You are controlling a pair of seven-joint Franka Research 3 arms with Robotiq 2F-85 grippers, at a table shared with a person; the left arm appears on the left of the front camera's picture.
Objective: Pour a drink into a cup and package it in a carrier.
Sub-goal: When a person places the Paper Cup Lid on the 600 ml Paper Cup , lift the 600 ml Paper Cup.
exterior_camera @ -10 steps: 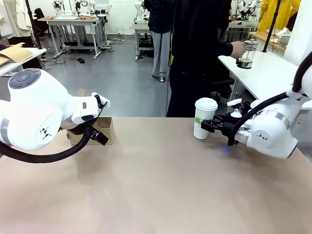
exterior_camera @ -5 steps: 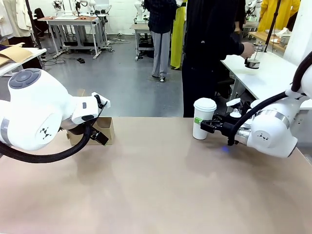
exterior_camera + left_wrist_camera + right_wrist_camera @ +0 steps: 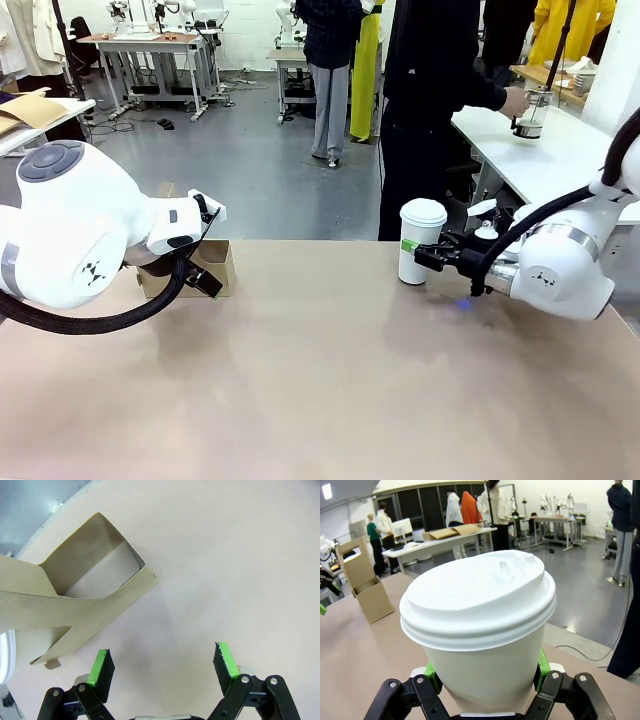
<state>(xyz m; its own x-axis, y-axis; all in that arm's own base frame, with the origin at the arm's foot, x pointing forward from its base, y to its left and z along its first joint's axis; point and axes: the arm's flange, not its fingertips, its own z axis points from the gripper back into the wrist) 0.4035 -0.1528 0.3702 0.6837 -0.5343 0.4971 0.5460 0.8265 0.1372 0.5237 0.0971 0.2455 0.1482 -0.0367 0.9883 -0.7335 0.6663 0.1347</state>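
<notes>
1. White paper cup (image 3: 421, 242) with a smooth tapered wall, upright at the far right of the desk (image 3: 320, 390). Capped by a domed white plastic sip lid (image 3: 479, 597). Pinched about the middle of its body between the right jaws, with the right green pads (image 3: 541, 666) pressed flat to either side.
2. Green patch on the cup's side in the front view, one of the right gripper's pads. Contents hidden under the lid.
3. Brown cardboard carrier (image 3: 222, 262) at the desk's far left, well apart from the cup. Matte and flat-sided, with a tall handle tab and cut-out seen from the right wrist view. Largely hidden behind the left arm in the front view, and cut off at the frame's left edge in the left wrist view.
4. Left jaws spread wide and gripping nothing, above bare desk just beside the carrier. Left green pads (image 3: 101, 664) facing each other across the gap.
5. Desk surface smooth, matte and pinkish-tan.
6. Person in dark clothing (image 3: 430, 90) beyond the far edge, with one hand on a glass-and-metal press pot (image 3: 527, 115) on a white side table (image 3: 540, 160). Pot's contents hard to make out.
</notes>
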